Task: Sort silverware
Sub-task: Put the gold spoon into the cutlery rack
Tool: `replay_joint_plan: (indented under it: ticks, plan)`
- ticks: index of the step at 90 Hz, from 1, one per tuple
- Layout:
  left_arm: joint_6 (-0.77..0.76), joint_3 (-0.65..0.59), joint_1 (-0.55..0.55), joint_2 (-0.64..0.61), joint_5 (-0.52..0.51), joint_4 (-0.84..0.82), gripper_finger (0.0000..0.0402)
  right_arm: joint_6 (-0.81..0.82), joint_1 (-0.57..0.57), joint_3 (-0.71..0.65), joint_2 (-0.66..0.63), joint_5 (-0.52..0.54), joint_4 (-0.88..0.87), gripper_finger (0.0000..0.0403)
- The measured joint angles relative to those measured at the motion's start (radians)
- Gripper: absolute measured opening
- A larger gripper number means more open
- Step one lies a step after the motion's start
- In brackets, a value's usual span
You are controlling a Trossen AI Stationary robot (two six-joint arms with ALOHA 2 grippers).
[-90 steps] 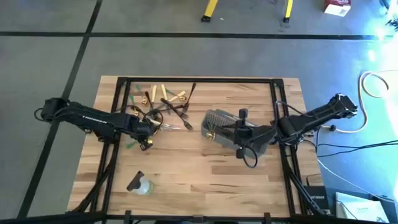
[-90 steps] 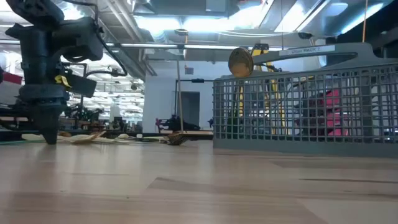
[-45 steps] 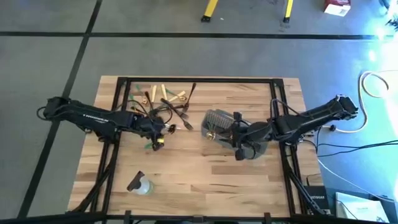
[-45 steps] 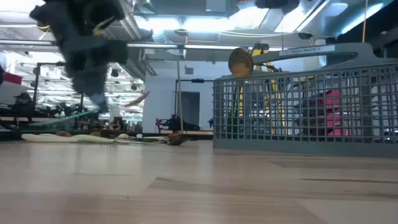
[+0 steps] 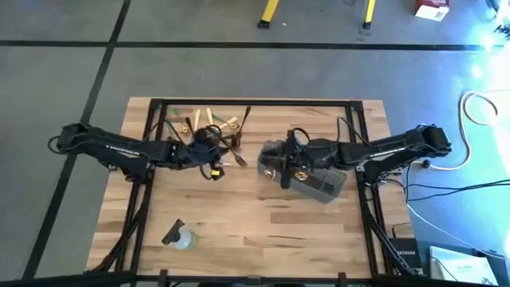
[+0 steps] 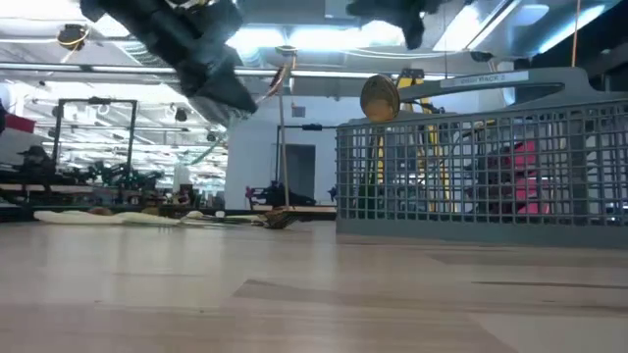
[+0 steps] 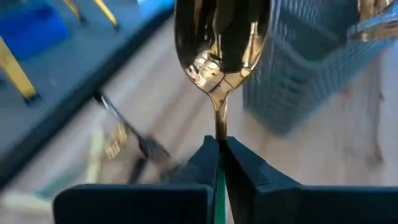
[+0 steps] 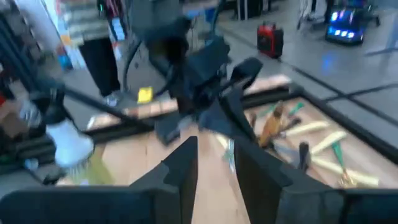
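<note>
The left wrist view showed the left hand (image 7: 219,163) pinched shut on the neck of a gold spoon (image 7: 219,43), bowl up and away from the camera, with the grey basket (image 7: 311,56) blurred beyond it. A second before, this hand had stood point-down on the table at the pile of silverware (image 5: 209,127); half a second before, it was lifting off with the spoon; now, in the low view, it hung high over the table, tilted, carrying its catch toward the basket. By my reading the pick was done and the carry was under way, with the drop into a compartment left to do. In the high view the left arm stretched from the table's left edge, its hand just beside the pile and well short of the basket (image 5: 319,182). The right hand (image 5: 280,163) had meanwhile swung from the basket's near side to its left end, the arm lying across the basket top; the right wrist view showed its fingers (image 8: 181,171) parted and holding nothing, facing the left hand. Gold utensils already stood in the basket, and the rest of the silverware lay on the table.
</note>
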Motion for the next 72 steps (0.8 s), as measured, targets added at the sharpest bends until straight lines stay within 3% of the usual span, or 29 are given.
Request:
replay_joint_plan:
  ticks: [9,25,37,52,72]
  plan:
    - [0.089,0.0,-0.006,0.035,-0.034,0.114,0.0,-0.017,-0.024,0.0,0.039,0.013,0.056,0.0088]
    - [0.17,0.001,-0.029,0.09,-0.107,0.258,0.0,-0.114,-0.035,0.0,0.075,0.162,0.107,0.0088]
    - [0.235,0.001,-0.052,0.135,-0.169,0.397,0.0,-0.224,-0.032,0.006,0.098,0.16,0.143,0.0088]
    - [0.299,0.001,-0.067,0.194,-0.175,0.545,0.0,-0.271,-0.043,0.032,0.114,0.159,0.14,0.0088]
    - [0.298,0.002,-0.078,0.212,-0.175,0.601,0.0,-0.295,-0.047,0.037,0.129,0.155,0.152,0.0088]
